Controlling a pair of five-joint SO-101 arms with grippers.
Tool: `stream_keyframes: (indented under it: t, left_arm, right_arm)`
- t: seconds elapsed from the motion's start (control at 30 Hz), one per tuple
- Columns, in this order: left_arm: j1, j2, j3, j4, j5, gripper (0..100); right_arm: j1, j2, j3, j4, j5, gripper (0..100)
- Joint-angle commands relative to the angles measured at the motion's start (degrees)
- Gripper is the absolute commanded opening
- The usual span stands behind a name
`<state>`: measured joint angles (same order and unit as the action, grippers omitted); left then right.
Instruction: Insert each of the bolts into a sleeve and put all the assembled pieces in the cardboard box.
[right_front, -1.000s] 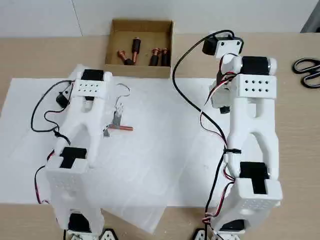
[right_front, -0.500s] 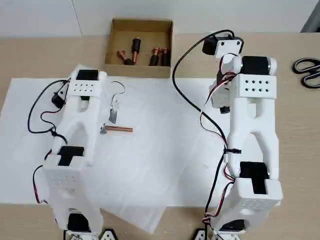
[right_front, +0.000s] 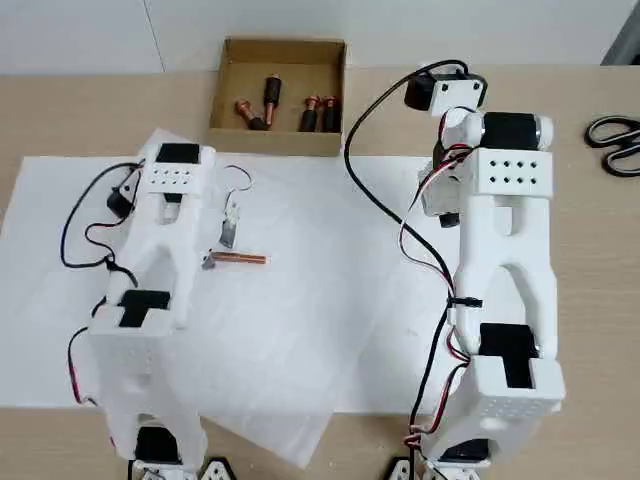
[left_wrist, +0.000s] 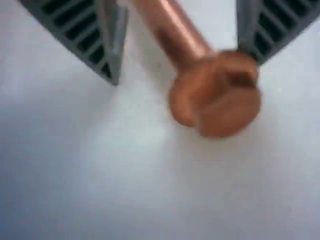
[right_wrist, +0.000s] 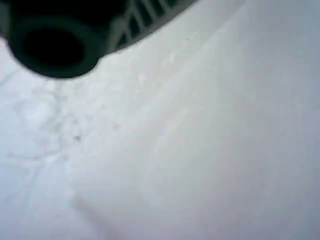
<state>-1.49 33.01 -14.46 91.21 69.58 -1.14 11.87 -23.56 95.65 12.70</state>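
High view of the left tool (right_front: 221, 241) spread open astride a copper bolt (right_front: 240, 258) lying flat on the white sheet (right_front: 330, 300), apart from the cardboard box (right_front: 277, 143) with four assembled pieces (right_front: 272, 92) inside. Right wrist view of the right tool (right_wrist: 85, 30) clamped on a black sleeve (right_wrist: 50, 45) above the sheet.

Seeing a copper bolt (right_front: 240, 258) lying flat on the white sheet (right_front: 320, 300), a black sleeve (right_wrist: 50, 47) hanging just over that sheet, four assembled pieces (right_front: 271, 93) resting in the cardboard box (right_front: 217, 90).
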Motion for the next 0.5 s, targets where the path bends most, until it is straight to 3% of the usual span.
stream_keyframes:
  t: [0.0,0.27,0.47]
  left_arm:
    - [-0.4,1.5,-0.4,-1.0,0.4,15]
    - [-2.1,2.4,-1.3,-1.9,0.4,15]
    - [-1.8,2.5,-1.0,-3.8,0.4,0]
  right_arm:
    - [0.0,-4.0,-2.2,0.7,0.4,0.3]
    - [0.0,-4.0,-2.2,0.7,0.4,0.3]
    - [0.0,-4.0,-2.2,0.7,0.4,0.3]
